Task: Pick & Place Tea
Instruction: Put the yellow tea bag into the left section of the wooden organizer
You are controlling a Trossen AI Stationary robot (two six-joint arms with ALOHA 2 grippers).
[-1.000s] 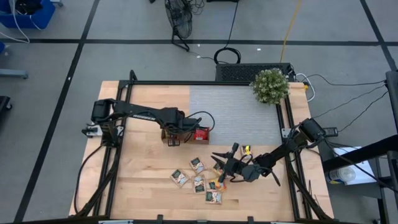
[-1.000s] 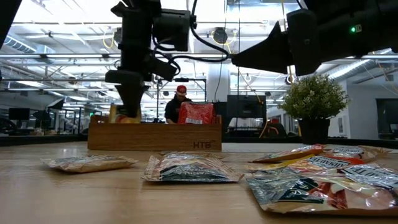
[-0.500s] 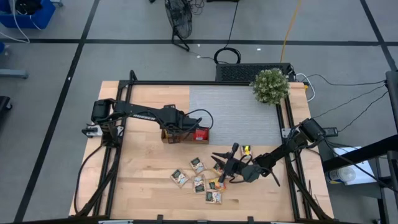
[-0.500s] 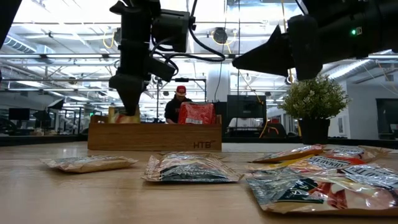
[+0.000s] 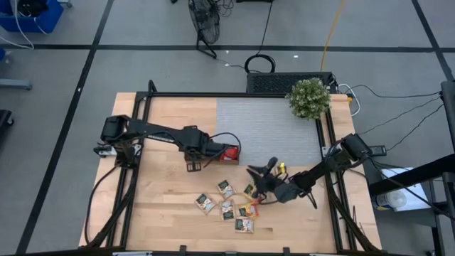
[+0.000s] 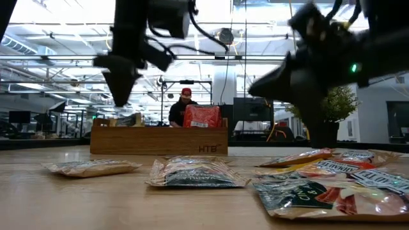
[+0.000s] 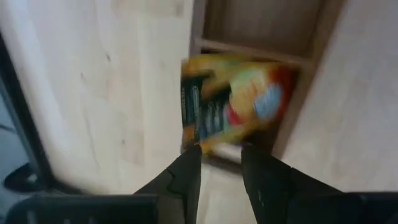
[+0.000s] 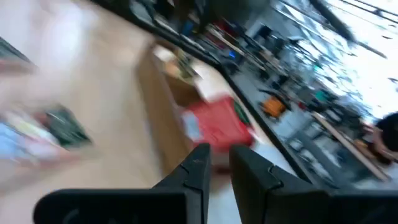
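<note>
The tea sachets (image 5: pixel 229 206) lie scattered low in the middle of the high view on the wooden surface (image 5: pixel 163 206), and fill the lower right of the low view. One orange sachet (image 7: pixel 233 102) sits in an end compartment of the wooden tray (image 6: pixel 158 139), and a red sachet (image 6: pixel 202 116) stands upright in the tray's right end. The tray's front reads "HTE"; dark print on the sachets is too small to read.

A second ago the left tool (image 5: pixel 193 165) stood over the tray's left end with the orange sachet; now it has risen a little there, its fingers (image 7: pixel 186 180) apart and empty. The right tool (image 5: pixel 252 173) has moved down a little over the scattered sachets; its fingers (image 8: pixel 200 167) are a narrow gap apart, and whether they grip anything cannot be told. A person (image 6: pixel 182 107) shows behind the tray.
</note>
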